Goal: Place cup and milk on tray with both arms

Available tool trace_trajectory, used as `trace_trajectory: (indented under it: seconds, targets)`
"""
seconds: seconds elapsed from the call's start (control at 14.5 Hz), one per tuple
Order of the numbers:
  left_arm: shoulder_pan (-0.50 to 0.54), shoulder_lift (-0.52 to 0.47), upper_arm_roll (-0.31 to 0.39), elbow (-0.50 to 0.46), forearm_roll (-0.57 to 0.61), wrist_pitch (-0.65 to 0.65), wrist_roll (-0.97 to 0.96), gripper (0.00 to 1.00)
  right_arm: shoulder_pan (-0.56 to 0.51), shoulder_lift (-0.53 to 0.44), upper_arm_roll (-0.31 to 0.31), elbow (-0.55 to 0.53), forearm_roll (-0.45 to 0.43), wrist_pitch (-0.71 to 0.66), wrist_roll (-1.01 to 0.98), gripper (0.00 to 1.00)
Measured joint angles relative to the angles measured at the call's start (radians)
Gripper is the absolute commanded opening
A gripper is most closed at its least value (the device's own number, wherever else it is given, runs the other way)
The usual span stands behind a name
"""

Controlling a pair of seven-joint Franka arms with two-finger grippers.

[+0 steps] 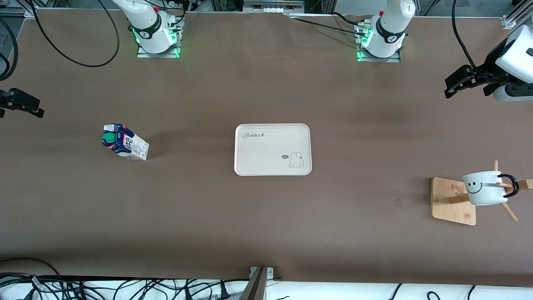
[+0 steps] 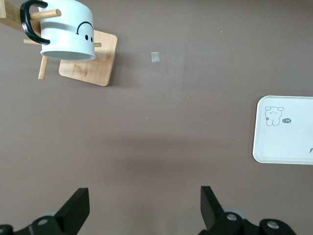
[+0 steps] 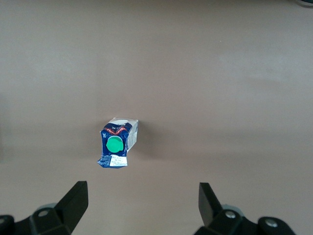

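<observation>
While both arms hang high at the counter's (image 1: 266, 216) ends, each claw has its target on its own side: left claw (image 2: 145, 203), fingers apart, near the cup (image 1: 485, 188) hung on the rack (image 1: 454, 202); right claw (image 3: 143, 201), apart, above the upright milk (image 1: 125, 142). The tray (image 1: 272, 166) lies between.

cream tray (image 1: 272, 149), white smiley cup (image 1: 483, 189)
</observation>
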Motion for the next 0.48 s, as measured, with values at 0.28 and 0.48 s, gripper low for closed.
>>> trace_trajectory:
  seconds: [0.28,0.48]
  targets:
    - [0.000,0.000,0.000,0.000,0.000,0.000,0.000,1.00,0.000,0.000,0.000,0.001,0.000,-0.001,0.000,1.00]
    - [0.000,0.000,0.000,0.000,0.000,0.000,0.000,1.00,0.000,0.001,0.000,0.000,0.010,-0.011,0.000,1.00]
